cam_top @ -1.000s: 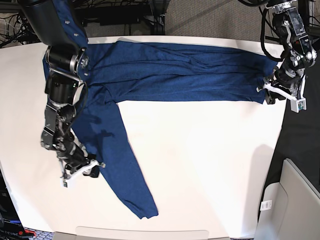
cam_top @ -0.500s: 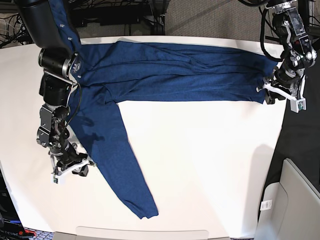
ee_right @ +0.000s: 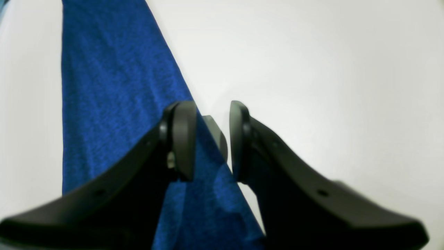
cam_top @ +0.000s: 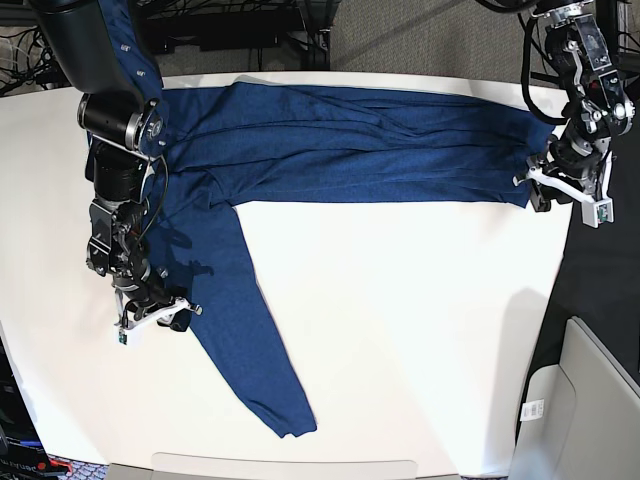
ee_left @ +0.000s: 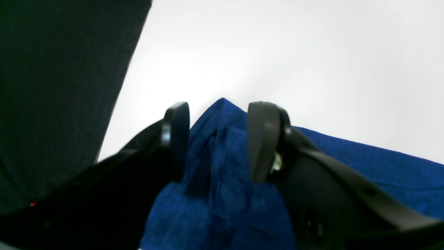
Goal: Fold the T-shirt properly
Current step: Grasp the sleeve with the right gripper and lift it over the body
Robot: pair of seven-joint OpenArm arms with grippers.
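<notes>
The dark blue T-shirt (cam_top: 350, 150) lies in a long band across the back of the white table (cam_top: 420, 330). One sleeve (cam_top: 240, 330) runs diagonally toward the front edge. My left gripper (cam_top: 540, 190) stands over the shirt's right-end corner. In the left wrist view it (ee_left: 218, 139) is open, and the bunched corner of the T-shirt (ee_left: 222, 194) fills the gap between its fingers. My right gripper (cam_top: 160, 318) is down at the sleeve's left edge. Its wrist view shows it (ee_right: 212, 139) open, with the edge of the T-shirt (ee_right: 104, 86) passing between the fingers.
The table's right edge (cam_top: 560, 300) drops to dark floor just beyond my left gripper. A grey bin (cam_top: 590, 400) stands at the lower right. Cables and stands (cam_top: 250, 30) sit behind the table. White tabletop stretches right of the sleeve.
My right gripper first slid left off the sleeve, then came back right and toward the back, to the sleeve's edge. The left arm and the shirt have stayed still.
</notes>
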